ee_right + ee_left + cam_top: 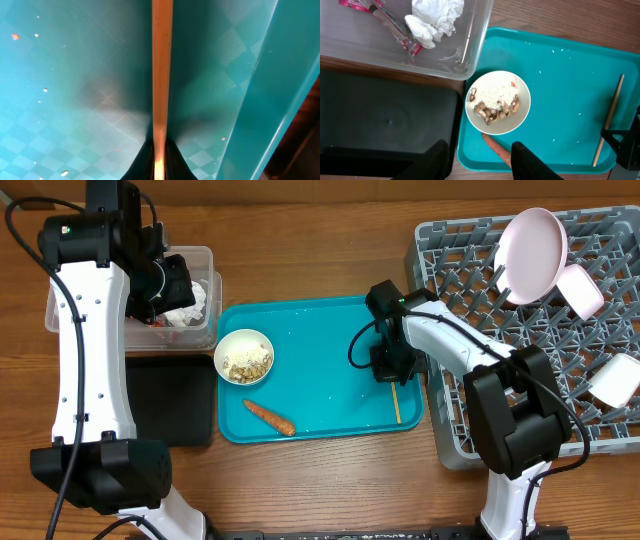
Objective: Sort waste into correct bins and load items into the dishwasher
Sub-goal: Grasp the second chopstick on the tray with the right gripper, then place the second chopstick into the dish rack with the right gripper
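Clear plastic is walling the tub (pixel 205 260) at the far left, and the left arm is hiding most of it from above. The left wrist view is showing the tissue (pixel 432 22) and the wrapper (pixel 380 15) lying inside, the wrapper's top cut off by the frame edge. The black tray (pixel 385 125) is sitting just in front of the tub, its near side partly under the arm's base in the overhead view. The left gripper (pixel 479 152) is hovering with its fingers partly open and nothing between them.

On the teal tray (pixel 330 315), the bowl (pixel 244 357) is resting near the left rim with the scraps (pixel 495 100) heaped in it. The carrot (pixel 269 417) is lying just in front of the bowl; in the left wrist view one finger and the frame edge are covering its end.

Near the teal tray's right rim, one chopstick (pixel 396 402) is lying flat. The right gripper (pixel 161 164) is pinching it narrowly, a fingertip pressing on each side, and is hiding its far end from above.

The rack (pixel 470 240) is filling the right side, with its right edge running out of frame and the right arm crossing its near corner. A plate (pixel 533 255) is leaning among the back pegs with a dish (pixel 580 290) just beside it. A cup (pixel 615 380) is sitting at the right edge; whether it is upright is hard to tell.
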Action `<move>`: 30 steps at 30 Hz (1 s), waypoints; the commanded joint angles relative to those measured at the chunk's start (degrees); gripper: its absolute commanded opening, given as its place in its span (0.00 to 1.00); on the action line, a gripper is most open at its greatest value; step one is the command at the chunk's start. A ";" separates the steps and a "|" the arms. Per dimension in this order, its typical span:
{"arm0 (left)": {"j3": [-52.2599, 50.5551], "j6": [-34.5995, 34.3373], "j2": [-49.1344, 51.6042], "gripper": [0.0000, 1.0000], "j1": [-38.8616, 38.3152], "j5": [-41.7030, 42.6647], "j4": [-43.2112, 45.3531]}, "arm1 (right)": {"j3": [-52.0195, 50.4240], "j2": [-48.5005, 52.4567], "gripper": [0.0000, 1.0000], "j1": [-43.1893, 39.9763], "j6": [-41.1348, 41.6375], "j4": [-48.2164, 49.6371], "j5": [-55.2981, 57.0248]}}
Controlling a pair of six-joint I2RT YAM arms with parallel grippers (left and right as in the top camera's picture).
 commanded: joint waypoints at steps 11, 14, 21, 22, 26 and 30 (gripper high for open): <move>0.81 -0.98 -1.40 0.44 0.31 0.00 -0.11 | 6.73 -12.17 0.04 -0.50 -2.12 -5.86 -0.22; 0.81 -1.01 -1.40 0.44 0.31 0.00 -0.09 | 7.28 -17.73 0.04 -2.14 -4.07 -6.03 2.36; 0.81 -1.01 -1.40 0.44 0.31 0.02 -0.11 | 7.13 -22.29 0.04 -10.99 -9.75 -8.87 3.87; 0.81 -1.01 -1.40 0.44 0.31 0.02 -0.11 | 6.69 -22.10 0.04 -12.48 -10.64 -9.35 3.80; 0.81 -1.01 -1.40 0.44 0.31 0.02 -0.11 | 3.30 -21.40 0.04 -17.18 -11.10 -9.64 3.74; 0.81 -1.01 -1.40 0.44 0.31 0.02 -0.13 | -1.03 -20.41 0.04 -18.99 -12.52 -8.72 2.95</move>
